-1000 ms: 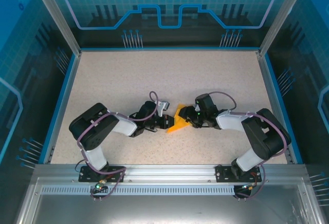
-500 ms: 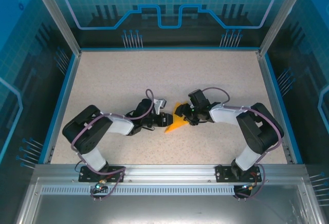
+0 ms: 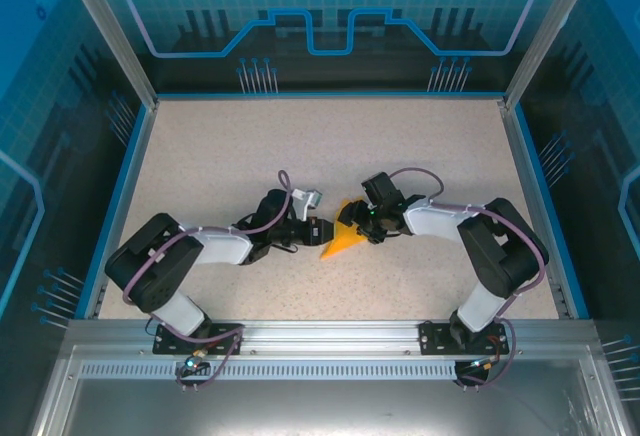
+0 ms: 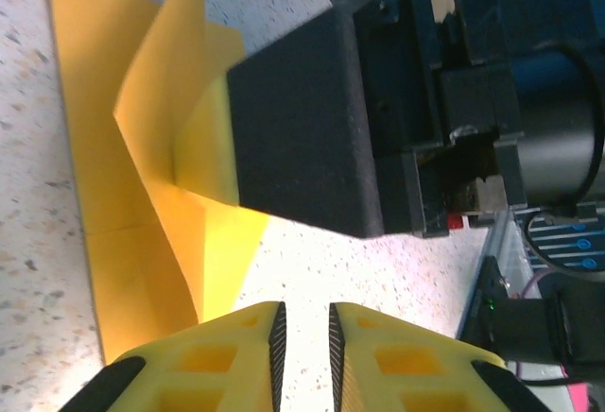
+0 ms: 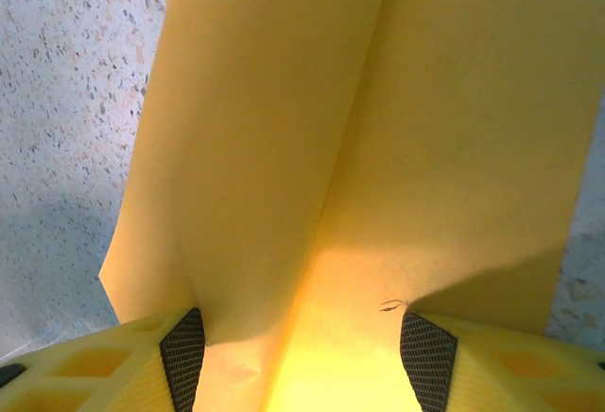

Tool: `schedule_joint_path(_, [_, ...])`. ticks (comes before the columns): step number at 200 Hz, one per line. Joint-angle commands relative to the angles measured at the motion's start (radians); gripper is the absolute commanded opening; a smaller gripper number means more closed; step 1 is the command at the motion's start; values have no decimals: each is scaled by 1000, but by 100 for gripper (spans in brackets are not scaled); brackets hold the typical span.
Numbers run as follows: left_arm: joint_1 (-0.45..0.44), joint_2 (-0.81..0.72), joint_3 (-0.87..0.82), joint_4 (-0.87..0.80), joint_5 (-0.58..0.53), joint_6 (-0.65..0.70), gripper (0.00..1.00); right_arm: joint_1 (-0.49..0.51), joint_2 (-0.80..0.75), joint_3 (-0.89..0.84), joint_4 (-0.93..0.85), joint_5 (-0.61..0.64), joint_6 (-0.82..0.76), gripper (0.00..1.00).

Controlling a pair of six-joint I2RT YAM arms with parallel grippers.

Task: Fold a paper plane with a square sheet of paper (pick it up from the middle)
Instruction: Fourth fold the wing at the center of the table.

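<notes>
The right gripper (image 3: 363,225) is standing open just right of the centre of the top view. At the bottom of its wrist view, the right gripper (image 5: 302,348) is showing its two yellow fingers (image 5: 180,348) spread wide, with the orange-yellow sheet of paper (image 5: 284,147) filling the space between the dark pads. Whether the pads are actually pressing the paper cannot be told. A straight crease is running from between the fingers up toward the top of that frame, with one panel rising on each side of it. In the left wrist view the right gripper's black body (image 4: 302,128) is sitting over the sheet of paper (image 4: 132,242), and one flap is standing up from the tabletop at the upper left of the frame. The left gripper (image 4: 301,334) is sitting at the bottom of that view, nearly closed, with only a thin slit between its fingers (image 4: 250,360) and nothing seen in the slit. In the top view the left gripper (image 3: 320,228) is lying just left of the sheet of paper (image 3: 338,243). There the paper is showing as a narrow wedge, its long axis slanting from the upper right at the right gripper down to a tip at the lower left. It is lying on the speckled beige table (image 3: 300,146), near the middle of the frame.
</notes>
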Motion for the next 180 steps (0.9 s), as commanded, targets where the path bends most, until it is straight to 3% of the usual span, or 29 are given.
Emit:
schedule_joint_path(1, [3,42,23,20,112,-22,20,12,98,-61,-189,78,20,64])
schedule_joint_path(130, [2,112,70,-95,-62,0,12,12,113,-70,-215,87,33,60])
schedule_joint_path(180, [2,143,80,-103,-67,4,10,11,119,-74,-227,93,36,56])
